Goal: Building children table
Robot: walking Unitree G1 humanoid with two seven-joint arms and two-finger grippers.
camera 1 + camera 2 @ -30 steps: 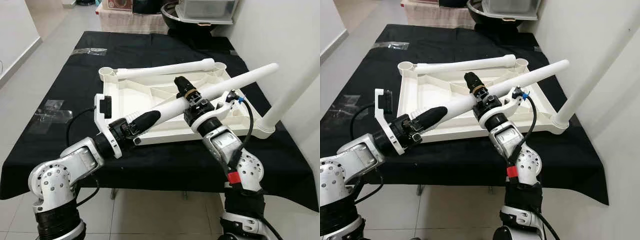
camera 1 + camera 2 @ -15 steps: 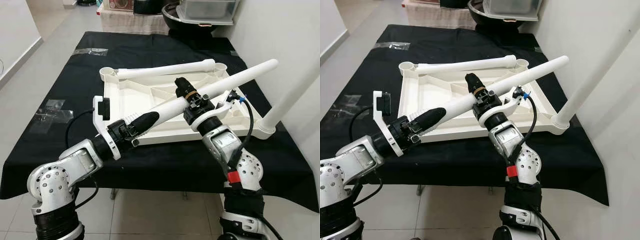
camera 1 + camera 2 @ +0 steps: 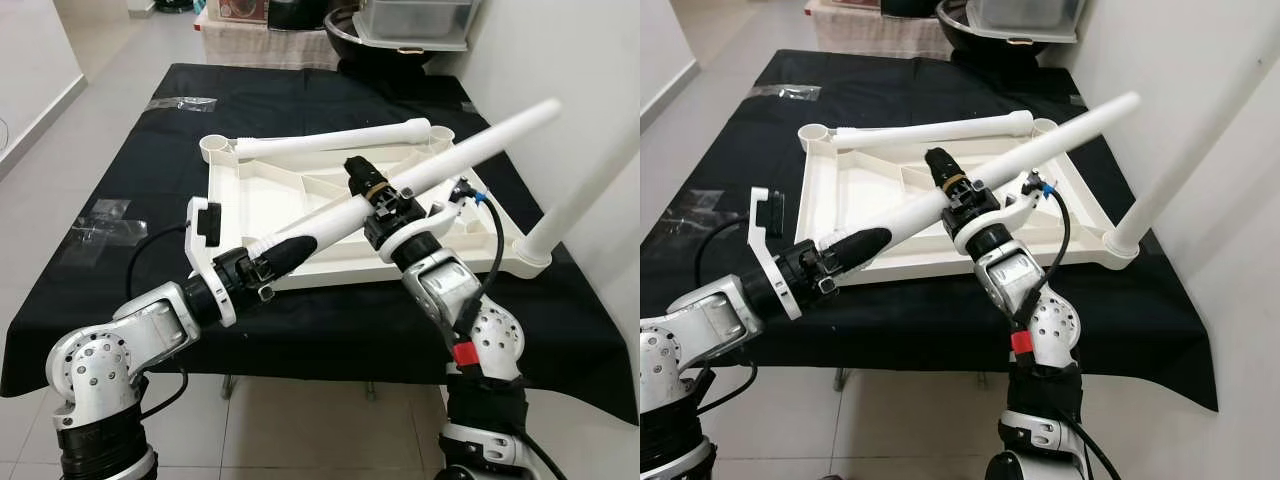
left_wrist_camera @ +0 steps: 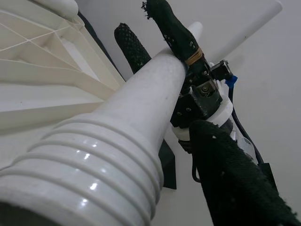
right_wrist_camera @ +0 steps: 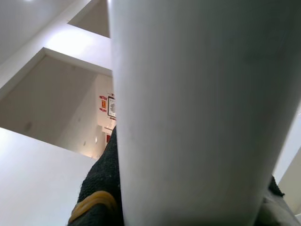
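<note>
A white plastic table top lies upside down on the black-clothed table. One white leg stands upright in its near right corner socket. A second leg lies across the far rim. A third leg slants above the table top, its far tip raised to the right. My left gripper is at this leg's ribbed threaded end. My right gripper is shut around the leg's middle, with one black finger over the top.
Grey tape patches mark the cloth at the left. A covered bench with a bowl and a plastic box stands behind the table. A white wall runs close along the right, and open floor lies to the left.
The held leg has tilted steeper: its far tip rose while my left gripper sank a little toward the table's front edge. The right gripper stayed at mid-leg.
</note>
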